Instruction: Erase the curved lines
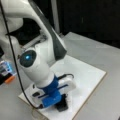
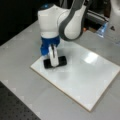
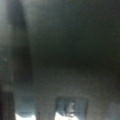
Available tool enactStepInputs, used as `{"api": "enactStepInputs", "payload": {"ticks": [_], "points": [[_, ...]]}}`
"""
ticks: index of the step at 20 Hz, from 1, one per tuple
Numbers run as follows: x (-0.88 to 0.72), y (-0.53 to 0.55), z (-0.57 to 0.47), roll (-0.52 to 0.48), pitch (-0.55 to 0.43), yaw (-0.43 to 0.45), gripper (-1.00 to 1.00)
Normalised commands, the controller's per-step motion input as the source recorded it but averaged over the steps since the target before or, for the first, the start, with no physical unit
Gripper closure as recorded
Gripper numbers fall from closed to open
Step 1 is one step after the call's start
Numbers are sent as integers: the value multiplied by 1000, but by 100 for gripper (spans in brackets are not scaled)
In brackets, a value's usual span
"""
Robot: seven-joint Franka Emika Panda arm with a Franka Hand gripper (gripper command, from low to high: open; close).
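Erase step in hand: eraser pressed flat on the board, no curve lines visible in any view.

The ink is either under the black eraser block [image 2: 55, 62] or already wiped; can't tell which. Eraser sits on the whiteboard [image 2: 85, 75] near its left corner in a front view, and at the near edge in a front view [image 1: 61, 105]. The gripper [image 2: 53, 58] comes straight down with its jaws partly open, clamped on the eraser. Board lies on the grey worktop [image 2: 22, 75]. Wrist view is dark and shows nothing usable. Any wipe calls for steady downward contact across the white surface.
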Motion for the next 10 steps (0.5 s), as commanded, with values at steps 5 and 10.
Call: {"api": "enactStepInputs", "payload": {"ticks": [5, 10], "points": [[336, 112, -217, 133, 46, -138, 100], [449, 83, -195, 146, 71, -114, 100]]}}
